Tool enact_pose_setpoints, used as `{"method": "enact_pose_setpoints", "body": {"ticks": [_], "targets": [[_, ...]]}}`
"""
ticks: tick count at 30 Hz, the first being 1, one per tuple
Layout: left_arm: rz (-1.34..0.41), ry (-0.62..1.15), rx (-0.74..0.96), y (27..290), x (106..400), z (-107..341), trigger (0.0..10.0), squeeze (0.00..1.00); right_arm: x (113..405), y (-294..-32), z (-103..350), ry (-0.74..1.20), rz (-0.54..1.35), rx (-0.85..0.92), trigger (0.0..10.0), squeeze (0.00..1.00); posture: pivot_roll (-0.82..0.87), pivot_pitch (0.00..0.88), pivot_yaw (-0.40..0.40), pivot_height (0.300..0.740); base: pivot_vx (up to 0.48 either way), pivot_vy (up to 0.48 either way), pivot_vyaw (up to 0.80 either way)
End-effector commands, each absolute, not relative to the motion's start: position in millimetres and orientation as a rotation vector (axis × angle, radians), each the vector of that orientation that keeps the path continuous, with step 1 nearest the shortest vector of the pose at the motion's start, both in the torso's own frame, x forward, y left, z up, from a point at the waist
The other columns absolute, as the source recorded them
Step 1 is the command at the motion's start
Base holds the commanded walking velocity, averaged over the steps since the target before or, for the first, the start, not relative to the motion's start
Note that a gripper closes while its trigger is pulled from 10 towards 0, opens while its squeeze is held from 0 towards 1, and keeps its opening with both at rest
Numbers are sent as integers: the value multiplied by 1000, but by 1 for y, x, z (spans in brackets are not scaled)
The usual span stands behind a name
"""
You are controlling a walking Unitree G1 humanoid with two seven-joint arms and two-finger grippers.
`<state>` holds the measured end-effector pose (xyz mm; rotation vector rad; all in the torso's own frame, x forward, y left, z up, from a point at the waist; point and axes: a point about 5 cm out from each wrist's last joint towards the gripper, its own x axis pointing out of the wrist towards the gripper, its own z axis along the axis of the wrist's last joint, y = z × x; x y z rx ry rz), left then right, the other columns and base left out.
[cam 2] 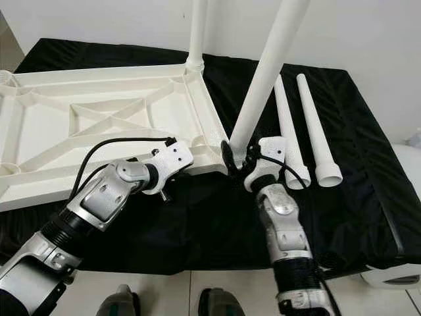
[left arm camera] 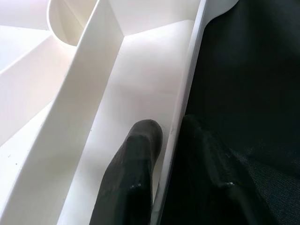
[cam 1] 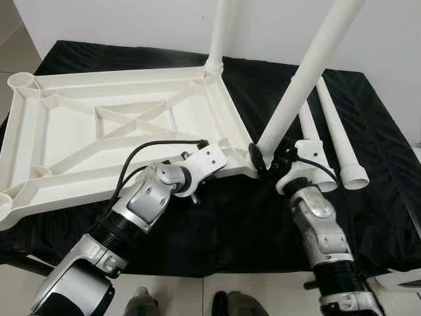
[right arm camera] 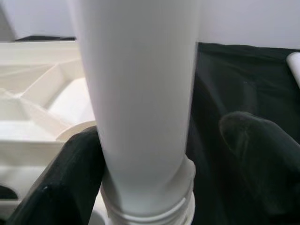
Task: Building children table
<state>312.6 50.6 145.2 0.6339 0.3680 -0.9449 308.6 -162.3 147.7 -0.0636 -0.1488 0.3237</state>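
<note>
A white plastic tabletop point(cam 1: 79, 131) lies upside down on a black cloth. One white leg point(cam 1: 218, 33) stands upright in its far right corner socket. My right gripper point(cam 1: 263, 158) is open around the base of a second leg point(cam 1: 302, 79), which leans to the right over the near right corner socket. In the right wrist view this leg point(right arm camera: 140, 93) sits between the black fingers point(right arm camera: 61, 183), its threaded end by the socket. My left gripper point(cam 1: 227, 164) is shut on the tabletop's near rim point(left arm camera: 180, 108), one finger inside, one outside.
Two loose white legs point(cam 1: 342, 141) lie side by side on the black cloth point(cam 1: 375, 197) to the right of my right arm. A white wall rises behind. The cloth's front edge runs close to my body, with a white object point(cam 1: 401, 280) at the lower right.
</note>
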Motion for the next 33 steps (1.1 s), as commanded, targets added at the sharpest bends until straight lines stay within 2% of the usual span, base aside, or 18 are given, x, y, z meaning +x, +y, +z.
{"method": "enact_pose_setpoints", "body": {"ticks": [1,7,15,16,17,20,21,22,23,33], "targets": [[-969,339,668,46,313,149,10000,0,312,-172,144,-117,396,-81,10000,0,38,67,-67,740,0,0,0],[-970,333,669,46,314,150,10000,0,319,-170,152,-133,554,-78,10000,0,41,63,-68,740,0,0,0],[-973,323,673,45,314,152,10000,0,331,-166,157,-129,658,-71,10000,0,44,53,-62,740,0,0,0],[-974,321,675,44,315,152,10000,0,333,-166,157,-132,668,-79,8235,0,47,51,-62,740,0,0,0],[-975,320,677,44,315,153,10000,0,335,-167,158,-131,672,-89,5098,0,47,51,-62,740,0,0,0],[-977,318,680,44,315,153,10000,0,338,-170,158,-127,677,-99,5137,0,49,48,-63,740,0,0,0],[-977,318,681,44,315,153,10000,0,339,-172,158,-127,679,-107,2902,0,50,46,-64,740,0,0,0],[-977,317,681,44,315,153,10000,0,340,-173,158,-128,681,-112,2902,0,50,46,-64,740,0,0,0],[-977,317,682,44,315,153,10000,0,340,-175,157,-123,681,-120,0,0,50,45,-65,740,0,0,0],[-980,308,682,43,315,153,10000,0,338,-183,152,-103,714,-121,0,0,45,34,-66,740,0,0,0]]}}
